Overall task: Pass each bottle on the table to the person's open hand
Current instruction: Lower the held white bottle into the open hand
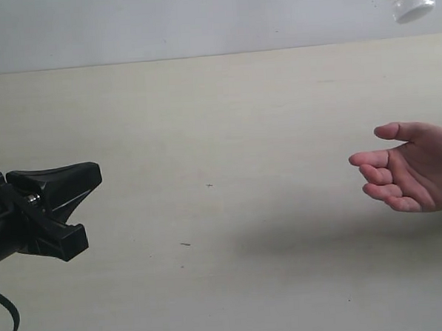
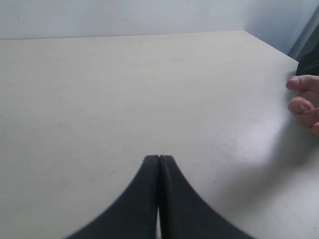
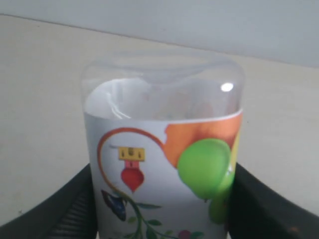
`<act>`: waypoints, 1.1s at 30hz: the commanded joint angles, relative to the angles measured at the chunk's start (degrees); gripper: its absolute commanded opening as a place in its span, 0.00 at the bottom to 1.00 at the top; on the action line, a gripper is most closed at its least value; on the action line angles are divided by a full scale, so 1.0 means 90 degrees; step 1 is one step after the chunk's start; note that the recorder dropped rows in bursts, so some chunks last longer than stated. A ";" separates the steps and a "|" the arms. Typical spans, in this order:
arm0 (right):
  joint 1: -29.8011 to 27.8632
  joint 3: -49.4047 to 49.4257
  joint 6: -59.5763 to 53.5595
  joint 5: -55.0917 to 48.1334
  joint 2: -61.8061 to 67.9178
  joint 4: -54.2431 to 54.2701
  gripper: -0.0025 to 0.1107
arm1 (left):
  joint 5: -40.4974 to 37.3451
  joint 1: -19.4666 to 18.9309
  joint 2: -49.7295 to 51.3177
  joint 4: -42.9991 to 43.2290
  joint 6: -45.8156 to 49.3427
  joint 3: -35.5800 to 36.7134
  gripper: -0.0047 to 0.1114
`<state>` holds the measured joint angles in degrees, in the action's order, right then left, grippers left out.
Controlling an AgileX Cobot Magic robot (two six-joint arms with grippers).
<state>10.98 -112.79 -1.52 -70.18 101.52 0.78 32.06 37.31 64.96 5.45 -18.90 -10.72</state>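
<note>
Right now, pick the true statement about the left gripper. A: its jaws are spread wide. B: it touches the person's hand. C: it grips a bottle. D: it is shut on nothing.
D: the left gripper has its fingertips together with nothing between, the person's open hand lies apart from it, and the white-labelled bottle is in the right gripper.

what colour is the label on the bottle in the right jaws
White label with green fruit, orange patch and red emblem; clearest in right wrist view.
</note>
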 commanded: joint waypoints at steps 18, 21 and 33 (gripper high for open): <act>0.0041 0.4258 0.0169 0.0024 -0.2198 0.0239 0.02 | 0.0018 -0.0008 -0.0056 -0.0004 0.0006 0.0015 0.04; 0.0041 0.4864 0.0169 0.0024 -0.2198 0.0239 0.02 | 0.0018 -0.0008 -0.0056 -0.0004 0.0006 0.0015 0.04; 0.0041 0.5378 0.0354 0.1221 -0.1704 0.0239 0.02 | 0.0018 -0.0008 -0.0056 -0.0004 0.0006 0.0015 0.04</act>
<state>11.13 -64.59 1.29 -60.84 85.47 2.94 32.06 37.31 64.96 5.45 -18.90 -10.72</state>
